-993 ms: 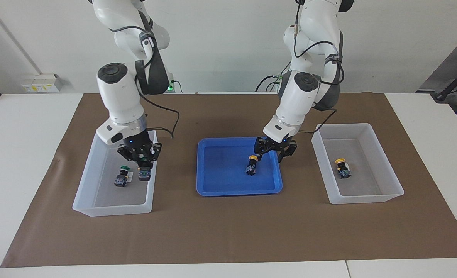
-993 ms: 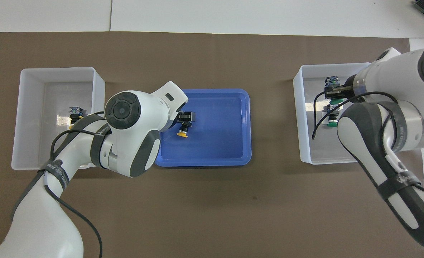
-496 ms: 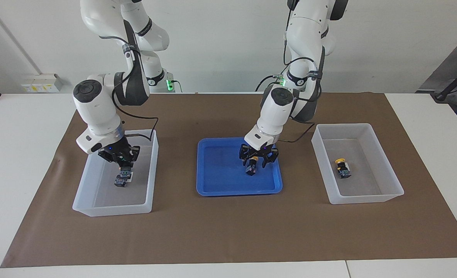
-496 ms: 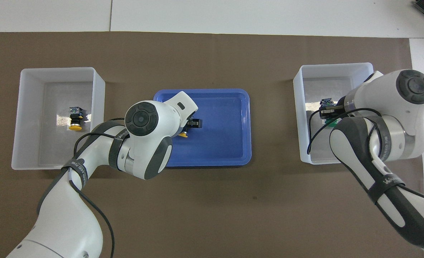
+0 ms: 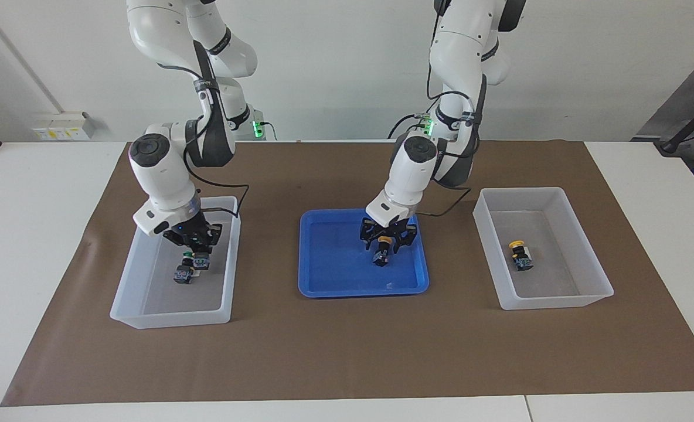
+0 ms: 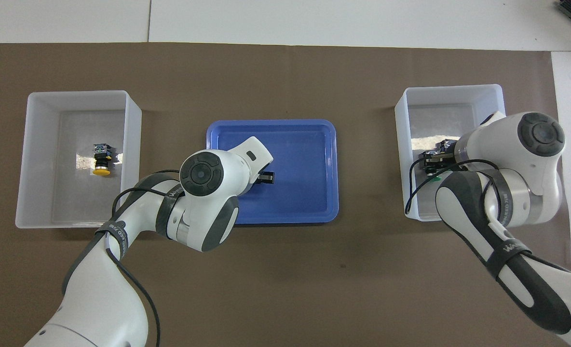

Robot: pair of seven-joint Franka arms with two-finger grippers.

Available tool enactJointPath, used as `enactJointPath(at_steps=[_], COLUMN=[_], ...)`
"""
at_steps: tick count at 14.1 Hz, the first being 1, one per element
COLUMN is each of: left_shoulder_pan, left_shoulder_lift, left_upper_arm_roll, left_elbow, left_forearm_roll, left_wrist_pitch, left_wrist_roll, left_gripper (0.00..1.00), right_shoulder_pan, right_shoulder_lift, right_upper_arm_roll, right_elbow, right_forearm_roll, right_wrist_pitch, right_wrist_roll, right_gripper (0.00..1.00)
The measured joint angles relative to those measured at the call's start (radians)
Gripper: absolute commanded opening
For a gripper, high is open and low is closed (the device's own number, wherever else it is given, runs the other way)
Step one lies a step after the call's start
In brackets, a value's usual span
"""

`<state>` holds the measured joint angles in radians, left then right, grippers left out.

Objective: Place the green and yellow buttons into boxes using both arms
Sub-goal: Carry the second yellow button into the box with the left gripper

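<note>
The left hand is hanging low over the blue tray in the middle of the brown mat, right at the cap of a yellow button that is lying on its side on the tray floor. This hand is only straddling the button, not yet gripping it.

The right hand is reaching down inside the box at the right arm's end of the surface. 2 green buttons are lying in that box, touching or nearly touching: 1 green button is sitting directly under the hand, and the other green button is lying just beside it, farther from the robots. Whether the right hand is open or closed, I cannot tell.

The second box, at the left arm's end, is holding 1 yellow-capped button near the middle of its floor, well apart from both hands.
</note>
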<state>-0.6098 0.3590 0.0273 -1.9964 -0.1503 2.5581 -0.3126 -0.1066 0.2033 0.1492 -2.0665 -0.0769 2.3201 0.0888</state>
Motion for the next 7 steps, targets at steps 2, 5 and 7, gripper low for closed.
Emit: enactJointPath(at_steps=[2,5,7], left_shoulder_pan=[0.000,0.001,0.003], left_shoulder_lift=[0.000,0.000,0.000], left_upper_arm_roll=[0.003,0.014,0.018], left_elbow=[0.001,0.008,0.012], left_forearm_roll=[0.000,0.000,0.000], left_wrist_pitch=[0.000,0.000,0.000], left_wrist_roll=[0.000,0.000,0.000], left_gripper=[0.10,0.00,0.00], right_shoulder_pan=[0.000,0.000,-0.003], right_shoulder_lift=[-0.008,-0.040,-0.072], right_upper_arm_roll=[0.000,-0.001,-0.003], right_elbow=[0.019,0.087,0.152], right_forearm_roll=[0.000,0.000,0.000], right_wrist_pitch=[0.003,-0.030,-0.115], right_wrist_roll=[0.000,0.000,0.000], right_gripper=[1.00,1.00,1.00])
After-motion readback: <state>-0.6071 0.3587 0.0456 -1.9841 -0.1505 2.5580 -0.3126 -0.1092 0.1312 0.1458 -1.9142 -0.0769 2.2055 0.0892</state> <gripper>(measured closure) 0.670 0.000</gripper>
